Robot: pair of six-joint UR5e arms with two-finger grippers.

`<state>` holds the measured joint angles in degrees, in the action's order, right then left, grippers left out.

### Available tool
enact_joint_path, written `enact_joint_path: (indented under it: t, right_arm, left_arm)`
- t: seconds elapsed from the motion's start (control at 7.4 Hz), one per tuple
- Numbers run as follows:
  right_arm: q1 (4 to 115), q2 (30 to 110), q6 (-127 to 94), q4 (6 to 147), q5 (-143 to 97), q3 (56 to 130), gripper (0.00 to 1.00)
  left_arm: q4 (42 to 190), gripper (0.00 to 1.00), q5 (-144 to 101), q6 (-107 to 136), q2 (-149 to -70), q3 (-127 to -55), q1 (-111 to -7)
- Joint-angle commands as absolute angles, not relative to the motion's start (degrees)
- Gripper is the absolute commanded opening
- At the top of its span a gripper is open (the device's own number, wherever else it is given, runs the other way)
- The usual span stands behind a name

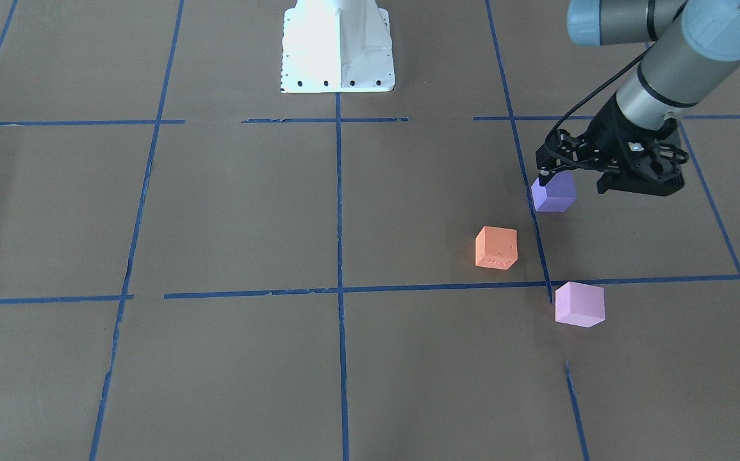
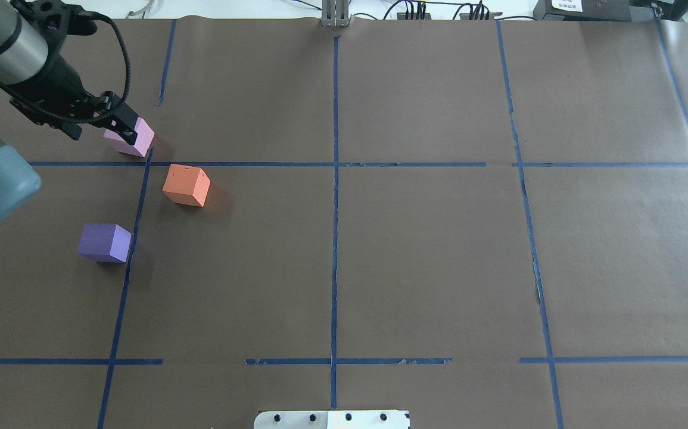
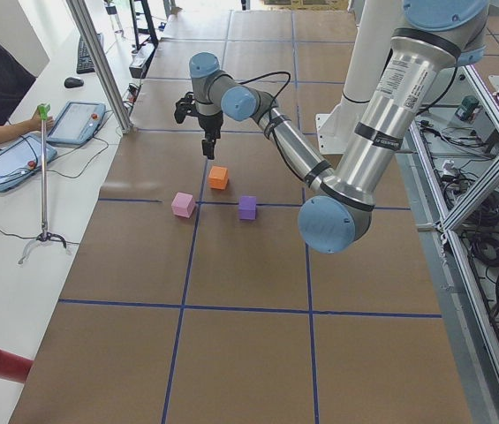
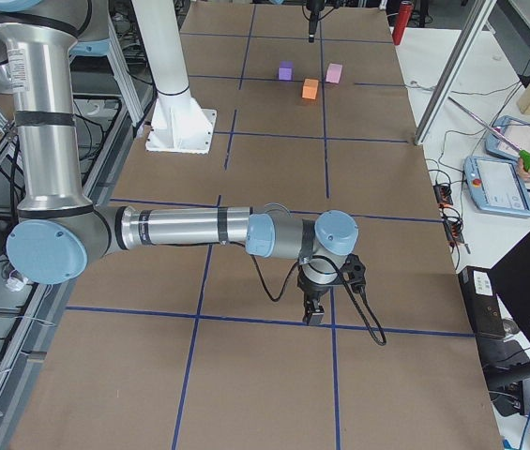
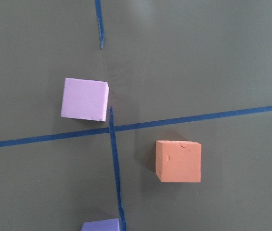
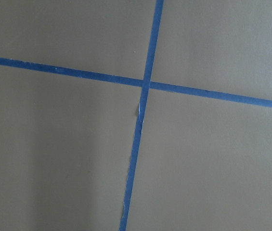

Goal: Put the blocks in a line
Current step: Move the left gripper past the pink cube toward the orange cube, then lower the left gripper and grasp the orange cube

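Left gripper (image 2: 129, 126) fingers apart, empty, raised above pink block (image 2: 136, 143), orange block (image 2: 186, 185), violet block (image 2: 104, 242). Right gripper (image 4: 314, 315): open.

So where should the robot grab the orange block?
By two opposite flat sides of the orange block, coming straight down from above. It is a cube sitting flat, with room on the table around every side.

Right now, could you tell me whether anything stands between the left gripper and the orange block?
Nothing visible does. The left gripper hangs above the table; the orange block lies in the open, apart from the pink block and the violet block.
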<state>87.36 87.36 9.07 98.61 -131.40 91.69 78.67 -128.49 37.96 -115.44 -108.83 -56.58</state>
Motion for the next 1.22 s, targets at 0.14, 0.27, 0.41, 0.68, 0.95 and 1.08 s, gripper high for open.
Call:
enact_joint_path:
  t: [0.14,0.27,0.41,0.68,0.95,1.08]
  right_arm:
    - [87.36,87.36,9.05,98.61,-131.40,91.67,1.00]
    - [87.36,87.36,9.05,98.61,-131.40,91.67,1.00]
    - [87.36,87.36,9.05,98.61,-131.40,91.67,1.00]
    - [87.36,87.36,9.14,98.61,-131.40,91.67,1.00]
    - [87.36,87.36,9.05,98.61,-131.40,91.67,1.00]
    - [87.45,87.36,9.05,98.61,-131.40,91.67,1.00]
  left_arm:
    - [88.99,1.00,-125.33,38.85,-116.89,-97.51,-52.30]
    - [91.56,1.00,-125.33,39.02,-116.89,-94.95,-50.90]
    - [93.84,1.00,-125.33,40.50,-117.07,-93.01,-50.45]
    - [98.68,1.00,-125.33,44.72,-117.07,-90.80,-47.92]
    - [98.96,1.00,-125.33,45.18,-117.59,-89.40,-47.55]
    - [100.18,1.00,-125.33,45.18,-117.60,-88.69,-47.55]
